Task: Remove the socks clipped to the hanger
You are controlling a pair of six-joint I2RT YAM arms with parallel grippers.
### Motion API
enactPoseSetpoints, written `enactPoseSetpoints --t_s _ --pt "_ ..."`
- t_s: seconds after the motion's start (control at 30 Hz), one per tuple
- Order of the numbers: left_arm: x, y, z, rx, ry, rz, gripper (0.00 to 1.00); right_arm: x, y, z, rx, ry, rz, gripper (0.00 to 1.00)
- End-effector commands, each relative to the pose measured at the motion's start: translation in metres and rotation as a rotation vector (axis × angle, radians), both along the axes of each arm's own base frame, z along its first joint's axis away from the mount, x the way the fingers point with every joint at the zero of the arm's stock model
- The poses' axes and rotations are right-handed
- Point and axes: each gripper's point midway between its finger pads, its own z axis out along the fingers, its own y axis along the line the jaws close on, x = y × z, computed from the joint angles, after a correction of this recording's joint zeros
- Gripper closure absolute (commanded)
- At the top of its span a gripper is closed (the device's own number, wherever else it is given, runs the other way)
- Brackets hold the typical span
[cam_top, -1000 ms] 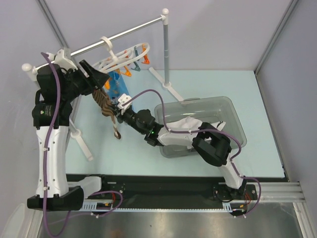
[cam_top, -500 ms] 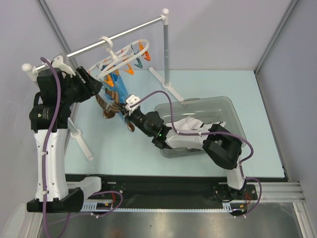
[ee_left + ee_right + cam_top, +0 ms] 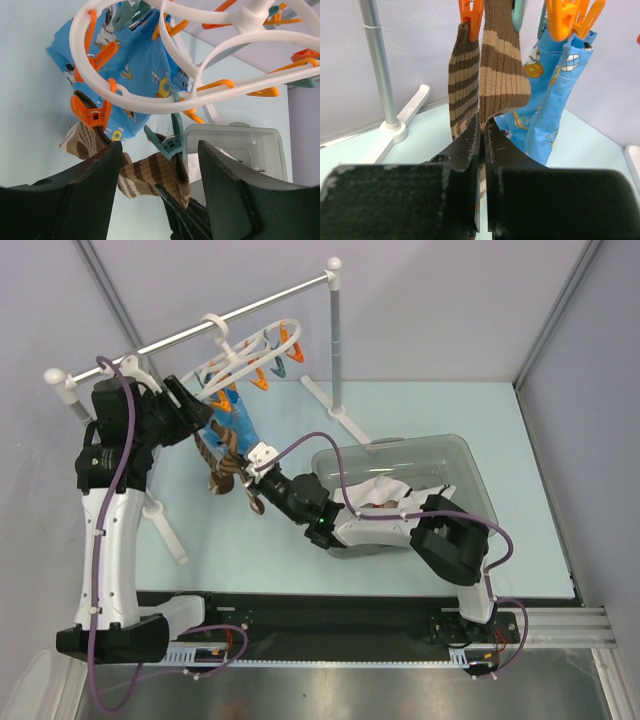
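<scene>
left hand [image 3: 192, 402]: at 10 o'clock of the counter [image 3: 500, 440], just beside the hanger. Its fingers [image 3: 75, 200] are spread wide and hold nothing.
hanger [image 3: 245, 352]: hooked on the rail [image 3: 180, 335] at 11 o'clock. Most of its clips look bare.
cloth [image 3: 135, 65]: blue and printed, clipped to the ring. It is not a sock.
socks [image 3: 220, 465]: two brown striped ones hang at 6 o'clock of the hanger. One is under an orange clip [image 3: 90, 112], the other under a teal clip [image 3: 172, 142].
teal-clip sock [image 3: 502, 80]: pinched at its top by the clip, with its lower edge caught by the right hand.
right hand [image 3: 482, 125]: at 5 o'clock of the hanger, clamped tight on that sock's lower edge.
bin [image 3: 480, 480]: at 3 o'clock of the socks, with a white heap [image 3: 385, 488] inside. Whether the heap is socks already removed I cannot tell.
done: possibly some socks, judging by the bare clips and the heap.
left: both striped socks are still clipped. The gripped one looks first to come free, then its partner.
</scene>
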Motion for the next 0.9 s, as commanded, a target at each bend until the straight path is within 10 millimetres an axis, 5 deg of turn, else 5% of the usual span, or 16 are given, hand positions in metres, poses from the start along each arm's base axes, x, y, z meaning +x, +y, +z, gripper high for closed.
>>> enactPoseSetpoints --t_s 0.0,0.87 --pt "0.01 -0.001 0.015 -0.028 -0.064 0.01 0.33 -0.01 -0.015 0.049 0.088 -0.081 -0.023 1.0" --pt "0.022 0.003 0.002 -0.031 -0.005 0.037 0.48 -0.016 0.002 0.039 0.007 -0.145 -0.044 1.0"
